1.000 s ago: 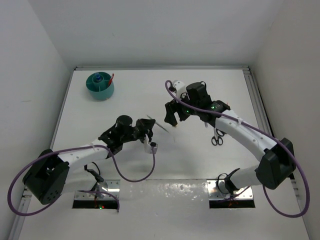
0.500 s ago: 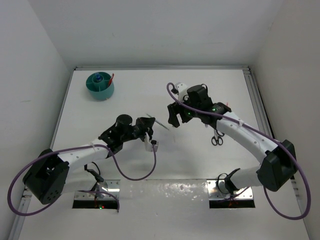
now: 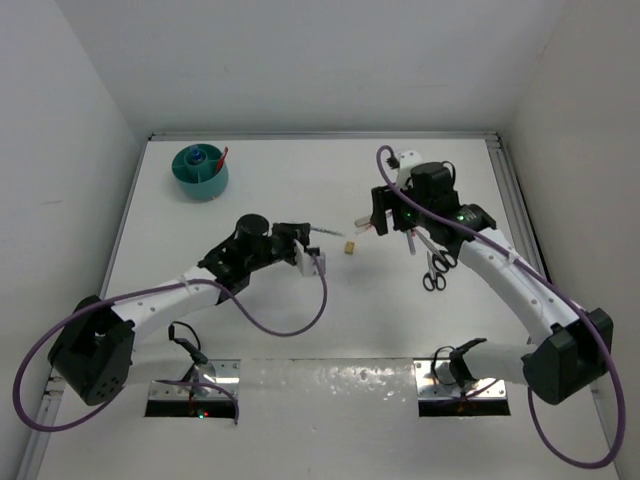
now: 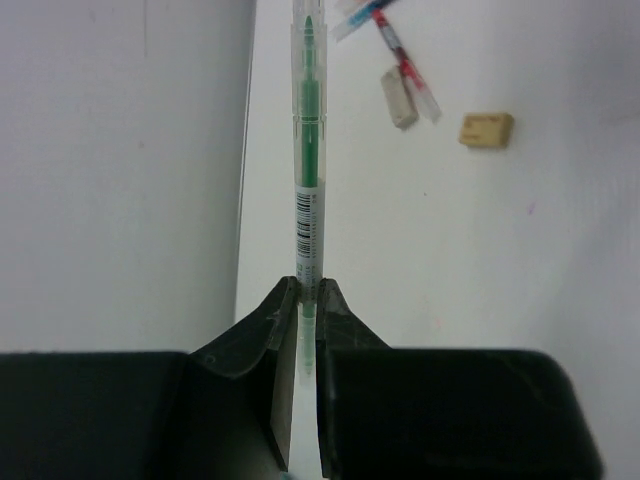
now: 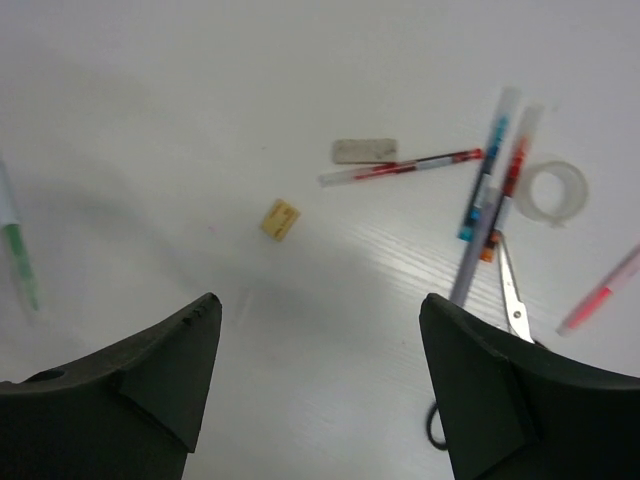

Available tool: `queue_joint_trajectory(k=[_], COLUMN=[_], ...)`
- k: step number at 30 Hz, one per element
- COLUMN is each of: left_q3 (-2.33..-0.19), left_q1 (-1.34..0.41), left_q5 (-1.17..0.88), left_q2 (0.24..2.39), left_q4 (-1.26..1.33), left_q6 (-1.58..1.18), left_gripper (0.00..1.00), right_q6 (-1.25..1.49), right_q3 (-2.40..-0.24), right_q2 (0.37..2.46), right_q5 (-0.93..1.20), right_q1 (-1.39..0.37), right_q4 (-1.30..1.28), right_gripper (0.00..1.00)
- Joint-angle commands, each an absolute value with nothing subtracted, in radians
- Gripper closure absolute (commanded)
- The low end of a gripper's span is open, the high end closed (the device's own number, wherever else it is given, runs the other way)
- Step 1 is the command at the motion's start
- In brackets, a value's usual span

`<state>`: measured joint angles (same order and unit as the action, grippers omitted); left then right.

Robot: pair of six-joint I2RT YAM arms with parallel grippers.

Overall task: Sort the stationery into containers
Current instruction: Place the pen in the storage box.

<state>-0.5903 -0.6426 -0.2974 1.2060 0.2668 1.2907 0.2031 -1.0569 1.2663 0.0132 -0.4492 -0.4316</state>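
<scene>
Carrying a green pen (image 4: 308, 150) is the step in hand. The left claw (image 4: 308, 295) is pinched tight on the pen's lower end, and the barrel sticks straight out ahead of the fingers, clear of the surface (image 3: 300, 180). From above, that claw hangs over the middle of the surface. The teal tub (image 3: 205, 188) stands well apart from it, near the far left corner, with a red stick and something blue already in it.

The right claw (image 5: 318, 315) is spread wide and holds nothing. It hovers over the loose pile: the tan eraser (image 5: 280, 218) lies alone just ahead of it. Beyond that are a grey block (image 5: 365, 150) and a red pen (image 5: 400, 168), then a blue pen (image 5: 490, 165), the tape roll (image 5: 548, 192) and the scissors (image 5: 515, 290) off to one side.

The next move, as I judge it, is for the left arm to swing back toward the far left corner and tip the pen nose-down over a compartment. It should let go only once the tip is inside the rim. A long thin pen held by one end can catch on a divider or lever out of the grip. Which compartment has room is probably too small to tell from above.

The right claw is moving away from the eraser. Taking it would call for a straight descent with one finger on each side of the block.
</scene>
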Motion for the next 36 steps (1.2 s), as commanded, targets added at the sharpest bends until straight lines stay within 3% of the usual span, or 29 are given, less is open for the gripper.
queue_joint_trajectory(k=[1,7,15,23,26,30,36], left_q3=[-0.758,-0.917,-1.155,-1.221,-1.264,-1.276,-1.267], left_q1=[-0.638,-0.511,-0.205,0.073,0.155,0.189,0.210], left_q5=[-0.213,-0.106,-0.106,-0.208,-0.380,-0.515,-0.597], left_q2=[1.229,1.241,1.324,1.471,1.600,1.748,1.857], left_q4=[0.235,0.132,0.060,0.218,0.342,0.512,0.650], left_q6=[0.822,0.276,-0.039,-0.069,-0.057,0.067,0.189], left_gripper=[1.00,1.00,1.00,1.00,1.00,1.00,1.00], right_q6=[0.265,0.284,0.275,0.224,0.204,0.255,0.235], right_q3=[-1.063,-1.008,-1.019,-1.194,-1.314,-1.553,-1.707], right_q2=[1.210,1.154,1.201,1.422,1.549,1.737,1.859], right_q5=[-0.110,-0.103,0.039,0.166,0.155,0.123,0.080], right_q1=[-0.400,-0.357,-0.353,-0.353,-0.345,-0.339,-0.337], right_q4=[-0.462,-0.376,-0.250,-0.195,-0.180,-0.256,-0.330], right_gripper=[0.21,0.20,0.20,0.20,0.20,0.21,0.21])
